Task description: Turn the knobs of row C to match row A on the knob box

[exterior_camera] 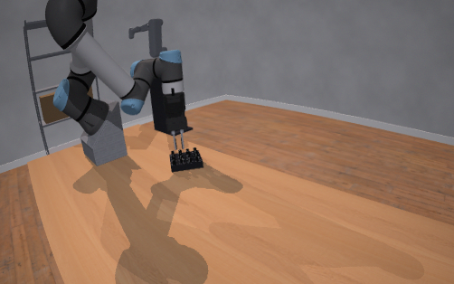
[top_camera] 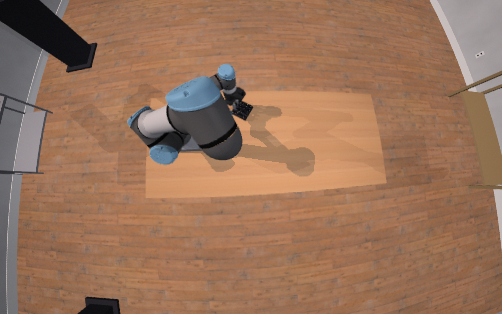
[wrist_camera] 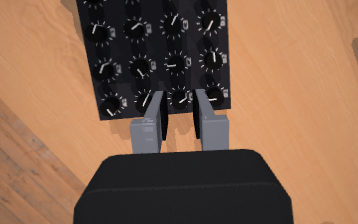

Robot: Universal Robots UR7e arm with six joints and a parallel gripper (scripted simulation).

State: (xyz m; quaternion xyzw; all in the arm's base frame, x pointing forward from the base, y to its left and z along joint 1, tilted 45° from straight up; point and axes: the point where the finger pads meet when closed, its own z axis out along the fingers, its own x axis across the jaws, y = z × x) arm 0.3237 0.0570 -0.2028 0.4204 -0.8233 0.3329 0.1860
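The black knob box [top_camera: 243,111] [exterior_camera: 187,167] [wrist_camera: 89,54] stands on the table. In the wrist view its names lie right of the knobs, so row A is at the left and knob 1 at the bottom. My gripper [exterior_camera: 179,148] [wrist_camera: 180,105] is part open and empty, its fingertips over the box's near edge, on either side of C1 [wrist_camera: 179,96]. A1 [wrist_camera: 109,105] points down-right; C1 points right, slightly up. A2 [wrist_camera: 105,70] points up-right; C2 [wrist_camera: 176,63] points left. A3 [wrist_camera: 97,33] points up; C3 [wrist_camera: 172,25] up-right. Row 4 is mostly cut off.
In the wrist view, B1 [wrist_camera: 143,100] is partly hidden by the left finger and D1 [wrist_camera: 216,96] stands beside the right finger. The box is near one long edge of the wooden table [top_camera: 345,170] [exterior_camera: 316,244]. The arm's grey base [exterior_camera: 106,146] stands farther back.
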